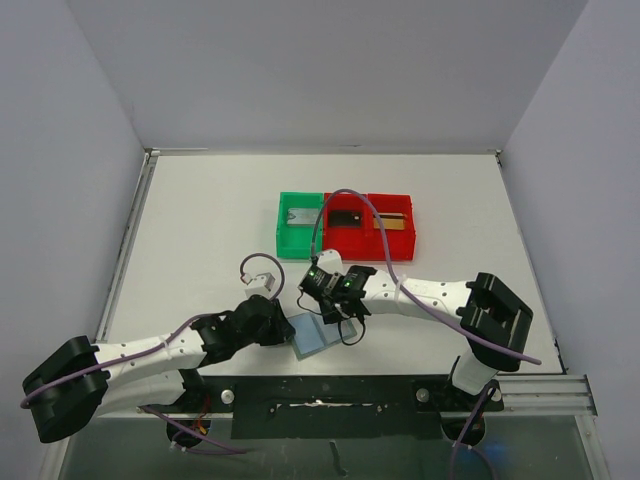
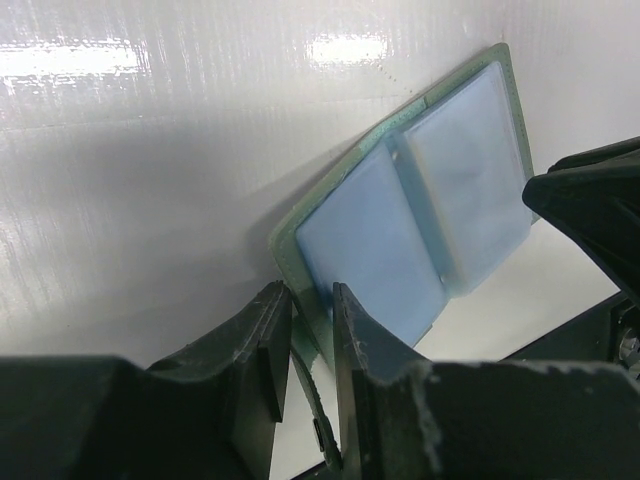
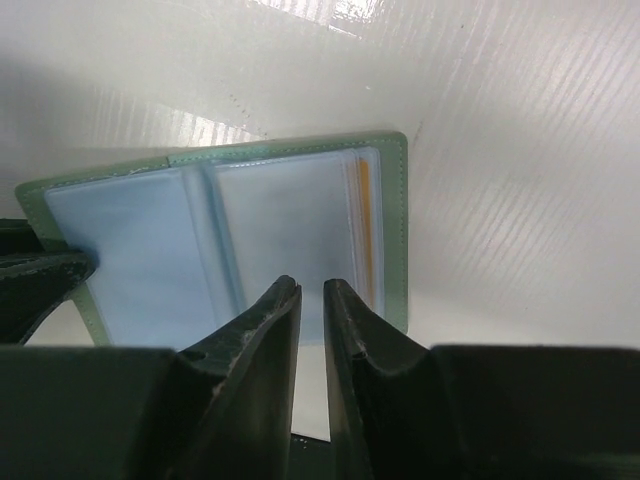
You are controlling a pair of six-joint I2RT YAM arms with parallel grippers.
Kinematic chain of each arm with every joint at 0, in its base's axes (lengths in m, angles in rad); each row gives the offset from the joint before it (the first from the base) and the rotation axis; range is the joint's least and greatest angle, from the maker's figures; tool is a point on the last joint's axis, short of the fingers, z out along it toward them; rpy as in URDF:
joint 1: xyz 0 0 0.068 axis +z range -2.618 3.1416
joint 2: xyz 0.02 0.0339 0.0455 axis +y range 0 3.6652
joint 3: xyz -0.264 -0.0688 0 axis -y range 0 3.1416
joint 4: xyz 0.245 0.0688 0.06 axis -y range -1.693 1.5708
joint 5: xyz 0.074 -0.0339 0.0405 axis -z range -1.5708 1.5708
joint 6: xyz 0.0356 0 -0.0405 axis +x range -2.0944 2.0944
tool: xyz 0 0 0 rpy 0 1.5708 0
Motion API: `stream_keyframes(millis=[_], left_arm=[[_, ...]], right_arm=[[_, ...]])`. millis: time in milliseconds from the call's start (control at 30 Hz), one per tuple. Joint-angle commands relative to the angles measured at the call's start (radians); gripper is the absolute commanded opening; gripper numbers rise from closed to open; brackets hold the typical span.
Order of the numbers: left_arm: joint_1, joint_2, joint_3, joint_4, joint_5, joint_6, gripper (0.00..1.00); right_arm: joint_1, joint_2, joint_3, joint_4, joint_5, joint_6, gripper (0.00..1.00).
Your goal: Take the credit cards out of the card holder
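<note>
The card holder (image 1: 315, 335) lies open near the table's front edge, with two pale blue panels inside a green rim (image 2: 400, 215). An orange-gold edge of a credit card (image 3: 363, 215) shows in the pocket of its right panel. My left gripper (image 2: 305, 292) is shut on the holder's near corner, and the strap tab (image 2: 312, 400) runs down between its fingers. In the top view the left gripper (image 1: 283, 330) sits at the holder's left edge. My right gripper (image 3: 312, 285) hovers at the other panel's edge. Its jaws stand a narrow gap apart with nothing seen between them.
A green bin (image 1: 284, 225) and a red bin (image 1: 412, 225) stand side by side behind the grippers. The red bin holds a dark flat item (image 1: 345, 220) and a gold-tan card (image 1: 396, 222). The right arm's purple cable (image 1: 375, 222) arcs over the red bin.
</note>
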State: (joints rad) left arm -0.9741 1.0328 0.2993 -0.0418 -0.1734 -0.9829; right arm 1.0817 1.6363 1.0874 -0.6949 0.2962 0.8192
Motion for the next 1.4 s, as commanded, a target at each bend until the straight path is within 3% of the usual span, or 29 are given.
stream_keyframes(millis=[0,100,300,533,733,900,1000,1167,1367], left_arm=[[0.003,-0.017,0.043,0.032,-0.005,0.012,0.19],[0.003,-0.016,0.044,0.035,-0.003,0.013,0.19],[0.003,-0.014,0.043,0.041,0.001,0.012,0.19],[0.003,-0.017,0.043,0.042,0.002,0.012,0.19],[0.003,-0.023,0.041,0.042,0.001,0.012,0.19],[0.003,-0.025,0.041,0.042,0.000,0.012,0.19],[0.003,-0.023,0.040,0.042,0.000,0.012,0.19],[0.003,-0.023,0.040,0.043,-0.002,0.012,0.19],[0.005,-0.019,0.040,0.046,-0.002,0.011,0.19]], right_arm=[[0.010,0.004,0.048,-0.006,0.036,-0.002,0.18],[0.010,0.002,0.038,0.009,0.028,0.001,0.22],[-0.014,-0.009,-0.024,0.088,-0.016,0.015,0.49],[-0.022,0.021,-0.057,0.179,-0.089,0.005,0.61],[-0.008,0.081,-0.027,0.132,-0.056,0.007,0.55],[-0.005,0.080,-0.026,0.135,-0.061,0.001,0.33],[-0.001,0.068,-0.015,0.134,-0.065,-0.007,0.26],[0.004,0.005,-0.029,0.220,-0.157,-0.045,0.25],[0.001,-0.051,-0.069,0.361,-0.301,-0.050,0.31]])
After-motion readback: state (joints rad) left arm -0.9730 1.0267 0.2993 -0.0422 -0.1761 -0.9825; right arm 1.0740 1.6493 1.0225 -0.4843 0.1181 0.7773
